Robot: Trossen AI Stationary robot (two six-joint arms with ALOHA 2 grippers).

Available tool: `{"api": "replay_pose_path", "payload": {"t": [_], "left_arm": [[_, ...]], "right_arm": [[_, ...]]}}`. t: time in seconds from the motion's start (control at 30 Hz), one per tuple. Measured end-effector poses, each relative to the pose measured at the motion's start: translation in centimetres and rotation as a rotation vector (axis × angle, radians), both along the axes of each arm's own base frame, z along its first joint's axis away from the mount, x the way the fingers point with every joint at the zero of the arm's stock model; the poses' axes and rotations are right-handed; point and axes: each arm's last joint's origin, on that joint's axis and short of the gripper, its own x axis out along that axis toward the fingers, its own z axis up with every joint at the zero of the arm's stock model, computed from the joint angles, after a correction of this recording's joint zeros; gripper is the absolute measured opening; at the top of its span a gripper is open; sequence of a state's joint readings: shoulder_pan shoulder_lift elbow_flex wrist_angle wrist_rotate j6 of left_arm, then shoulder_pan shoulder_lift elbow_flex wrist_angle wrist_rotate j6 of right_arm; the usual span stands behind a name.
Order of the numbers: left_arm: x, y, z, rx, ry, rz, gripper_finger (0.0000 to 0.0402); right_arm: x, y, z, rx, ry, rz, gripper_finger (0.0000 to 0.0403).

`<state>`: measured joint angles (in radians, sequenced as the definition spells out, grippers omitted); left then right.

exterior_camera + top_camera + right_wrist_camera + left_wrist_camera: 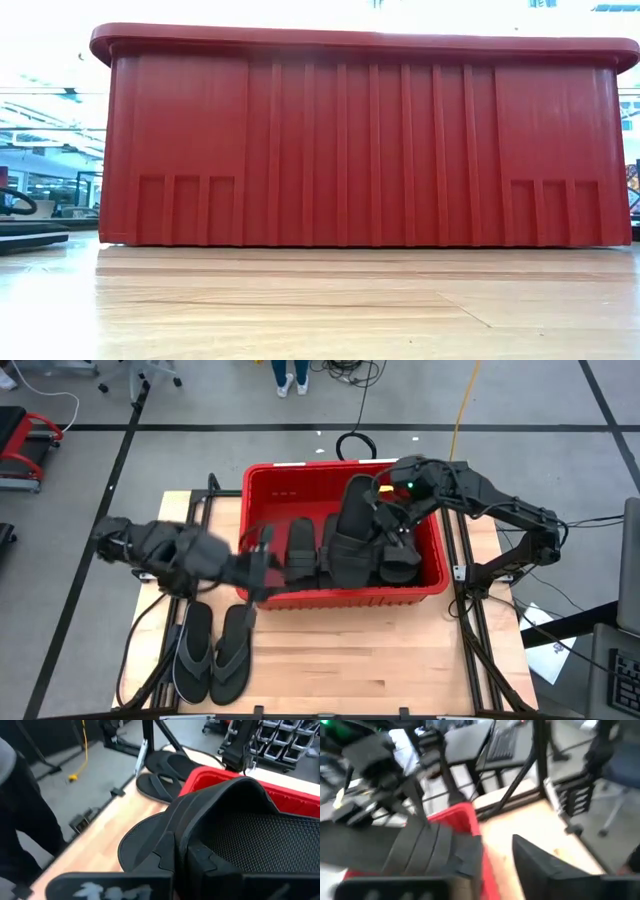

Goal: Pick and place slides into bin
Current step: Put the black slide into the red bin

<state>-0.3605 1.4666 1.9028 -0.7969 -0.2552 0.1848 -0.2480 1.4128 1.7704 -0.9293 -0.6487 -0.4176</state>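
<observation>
The red bin (270, 480) stands at the table's far middle, and several black slides (300, 550) lie in it side by side. Over its right half my right gripper (388, 518) is shut on one more broad-strapped slide (352, 525), raised above the others. My left gripper (255, 568) hangs at the bin's near left wall, blurred. Its fingers (545, 865) stand apart with nothing between them. Two thin flip-flops (193, 650) (230, 652) lie flat on the wood near the front left. My right gripper holds the slide at its side, close to where the broad strap meets the sole (187, 862); the contact itself runs off the wrist picture's bottom edge. The fingers come slanting down from the table's right. The slide hangs tilted, clear of the slides below.
The bin's near wall (360, 150) fills the low view, with bare wood (320, 310) in front of it. There is bare wood (380, 650) to the right of the flip-flops. Black frame rails (470, 620) run along the table's right edge.
</observation>
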Motion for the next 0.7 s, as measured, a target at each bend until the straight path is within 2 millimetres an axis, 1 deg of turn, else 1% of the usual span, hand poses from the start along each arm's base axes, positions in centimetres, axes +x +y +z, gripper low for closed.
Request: {"api": "replay_pose_path", "payload": {"t": [0.1,0.13,0.17,0.3,0.47,0.57,0.67,0.7], "left_arm": [[-1.6,-1.1,-0.2,0.036,0.034,0.105,0.0039],[-2.4,-1.4,-0.3,0.030,0.055,0.134,0.0020],[-3.2,-1.5,-0.4,0.019,0.068,0.163,0.0011],[-6.0,-1.9,-0.9,-0.003,0.081,0.248,0.0007],[-8.8,-1.5,-2.0,-0.082,-0.009,0.293,0.0002],[-9.6,-1.3,-3.2,-0.130,-0.064,0.277,0.0001],[-10.1,-0.9,-4.4,-0.162,-0.109,0.271,0.0001],[-10.2,-0.7,-4.7,-0.173,-0.121,0.272,0.0000]], "right_arm": [[-0.2,0.6,0.5,0.040,0.015,0.005,0.0001],[-0.2,0.9,0.5,0.051,0.032,0.009,0.0001],[-0.3,1.3,0.4,0.062,0.051,0.015,0.0001],[-0.4,3.2,0.4,0.088,0.086,0.058,0.0002],[-0.1,5.5,0.4,0.063,0.114,0.021,0.0003],[0.0,6.6,0.1,0.067,0.118,-0.001,0.0003],[-0.5,7.0,-0.6,0.083,0.163,-0.037,0.0004],[-1.0,7.1,-0.9,0.082,0.174,-0.060,0.0004]]}}
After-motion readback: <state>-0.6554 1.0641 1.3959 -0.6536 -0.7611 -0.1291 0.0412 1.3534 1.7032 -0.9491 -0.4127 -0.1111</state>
